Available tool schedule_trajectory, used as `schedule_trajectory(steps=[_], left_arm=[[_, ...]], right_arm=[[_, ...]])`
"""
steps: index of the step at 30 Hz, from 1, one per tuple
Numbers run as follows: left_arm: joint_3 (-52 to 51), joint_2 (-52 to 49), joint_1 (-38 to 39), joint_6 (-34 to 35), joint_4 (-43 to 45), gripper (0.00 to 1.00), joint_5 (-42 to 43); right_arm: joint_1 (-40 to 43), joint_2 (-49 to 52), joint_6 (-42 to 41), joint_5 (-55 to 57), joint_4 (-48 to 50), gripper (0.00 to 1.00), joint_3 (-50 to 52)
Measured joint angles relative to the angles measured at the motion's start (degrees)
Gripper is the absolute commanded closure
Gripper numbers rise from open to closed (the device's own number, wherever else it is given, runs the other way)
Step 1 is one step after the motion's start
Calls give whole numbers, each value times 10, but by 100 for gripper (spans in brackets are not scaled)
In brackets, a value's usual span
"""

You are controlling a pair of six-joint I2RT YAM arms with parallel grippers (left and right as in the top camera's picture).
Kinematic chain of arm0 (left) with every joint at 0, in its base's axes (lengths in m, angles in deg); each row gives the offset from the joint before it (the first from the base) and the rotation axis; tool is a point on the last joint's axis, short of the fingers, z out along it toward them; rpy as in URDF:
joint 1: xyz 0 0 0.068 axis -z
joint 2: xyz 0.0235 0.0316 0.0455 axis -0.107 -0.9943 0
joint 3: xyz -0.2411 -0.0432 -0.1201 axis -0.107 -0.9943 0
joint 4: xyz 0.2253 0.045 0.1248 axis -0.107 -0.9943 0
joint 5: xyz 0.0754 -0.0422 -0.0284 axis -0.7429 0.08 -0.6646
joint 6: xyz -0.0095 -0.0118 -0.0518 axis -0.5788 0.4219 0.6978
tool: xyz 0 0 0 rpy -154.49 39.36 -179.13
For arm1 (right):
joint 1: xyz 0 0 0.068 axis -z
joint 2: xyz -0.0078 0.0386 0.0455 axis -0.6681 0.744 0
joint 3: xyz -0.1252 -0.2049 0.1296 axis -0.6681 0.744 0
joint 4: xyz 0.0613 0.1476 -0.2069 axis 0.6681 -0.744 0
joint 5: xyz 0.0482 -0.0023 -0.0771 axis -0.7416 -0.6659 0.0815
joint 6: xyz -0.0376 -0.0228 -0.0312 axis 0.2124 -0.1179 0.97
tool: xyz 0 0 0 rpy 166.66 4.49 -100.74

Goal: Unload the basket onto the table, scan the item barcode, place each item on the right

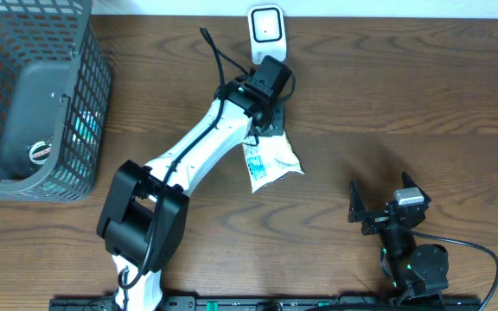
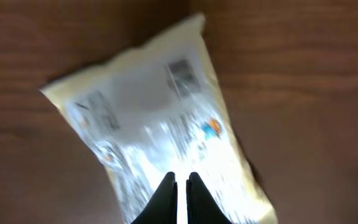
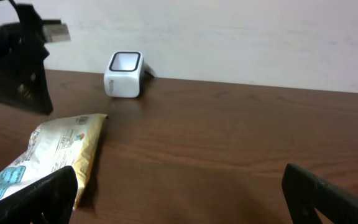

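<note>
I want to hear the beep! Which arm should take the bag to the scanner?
Left. The left gripper is shut above the snack bag, close to the white scanner. The right gripper stands open, far from both.

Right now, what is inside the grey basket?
Inside the basket, on its floor, lies one small round item with a red-and-white face. A teal thing shows through the mesh wall, which covers its shape.
</note>
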Motion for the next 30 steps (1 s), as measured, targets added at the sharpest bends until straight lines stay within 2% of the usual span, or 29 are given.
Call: schedule_trajectory(steps=[11, 18, 23, 26, 30], left_arm=[[0, -104, -1, -16, 46, 92, -49], [0, -106, -19, -162, 103, 92, -12], [15, -105, -21, -219, 101, 91, 6], [19, -90, -20, -221, 93, 91, 10], [21, -23, -21, -188, 31, 91, 14]], right_arm=[[0, 0, 0, 0, 0, 1, 0], [0, 0, 0, 0, 0, 1, 0], [0, 0, 0, 0, 0, 1, 0], [0, 0, 0, 0, 0, 1, 0], [0, 0, 0, 0, 0, 1, 0]])
